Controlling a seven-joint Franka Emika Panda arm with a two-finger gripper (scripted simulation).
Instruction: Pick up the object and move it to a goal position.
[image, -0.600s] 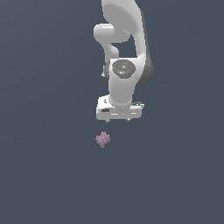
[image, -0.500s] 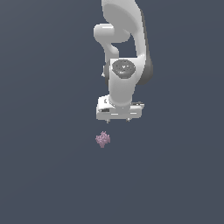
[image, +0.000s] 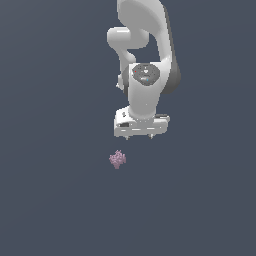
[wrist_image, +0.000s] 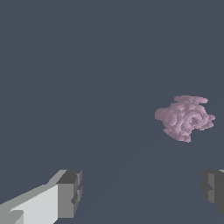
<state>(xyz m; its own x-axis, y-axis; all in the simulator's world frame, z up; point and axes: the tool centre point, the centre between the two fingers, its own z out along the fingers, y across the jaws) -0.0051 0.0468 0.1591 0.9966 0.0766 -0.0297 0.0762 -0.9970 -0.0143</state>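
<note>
The object (image: 117, 159) is a tiny lumpy pinkish-purple clump lying on the dark grey floor. In the exterior view it sits below my gripper (image: 138, 136) and a little toward that view's left. My gripper is part of the white arm and hangs above the floor, apart from the object. In the wrist view the object (wrist_image: 184, 117) lies ahead of the gripper (wrist_image: 142, 192), off the line between the fingers, nearer one finger. The two fingertips (wrist_image: 70, 192) stand wide apart with nothing between them, so the gripper is open and empty.
The white arm (image: 145, 55) rises behind the gripper toward the top of the exterior view. The floor (image: 60, 200) is a plain dark grey surface with no other objects or edges in view.
The arm and gripper have moved a little to the right and slightly up in the exterior view. The object lies in the same place.
</note>
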